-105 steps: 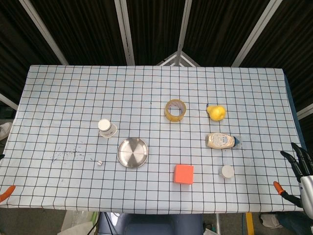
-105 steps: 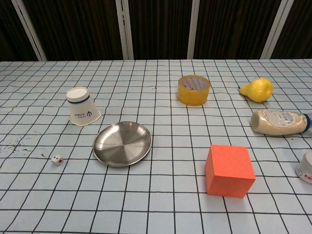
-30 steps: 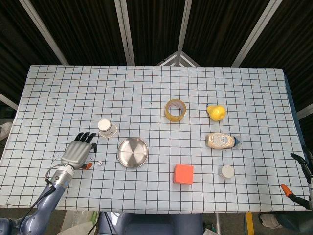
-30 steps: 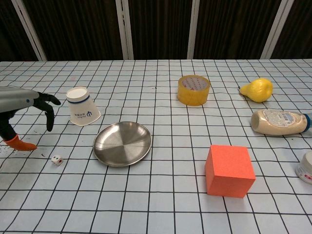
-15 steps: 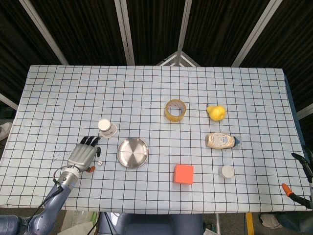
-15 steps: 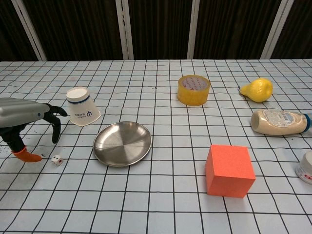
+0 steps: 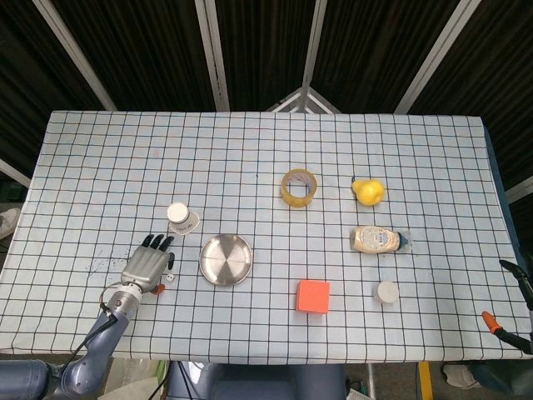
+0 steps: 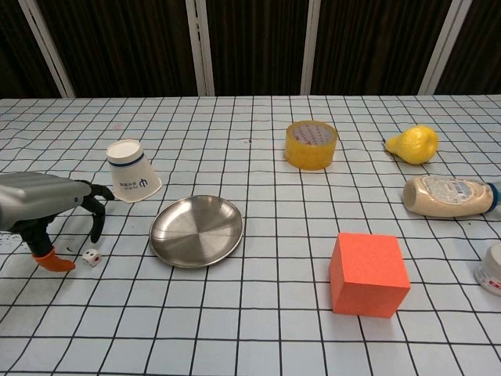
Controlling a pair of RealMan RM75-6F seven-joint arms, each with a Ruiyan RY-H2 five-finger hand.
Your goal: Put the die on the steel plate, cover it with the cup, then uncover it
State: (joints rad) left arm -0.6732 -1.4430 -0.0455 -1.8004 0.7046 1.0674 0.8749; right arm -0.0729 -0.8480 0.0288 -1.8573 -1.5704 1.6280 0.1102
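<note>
Shiny metal, matt paper

We saw a glossy steel plate [image 8: 196, 230], a matt paper cup [image 8: 131, 181], and a smooth checked tablecloth [image 8: 258, 329].

The left hand [image 8: 39, 205] hovers low over the counter [image 7: 250, 158], its fingers [image 8: 95, 215] curled down. The die [image 8: 91, 257] lies on the counter just beneath and in front of the fingertips. The cup [image 8: 131, 171] stands upside down just behind the fingers. The steel plate [image 8: 196, 229] sits to the right of the fingers, near the die. Farther right are the tape roll [image 8: 311, 144], the block [image 8: 369, 273], the bottle [image 8: 450, 197], the pear-shaped fruit [image 8: 413, 144] and a small jar [image 7: 386, 292].
</note>
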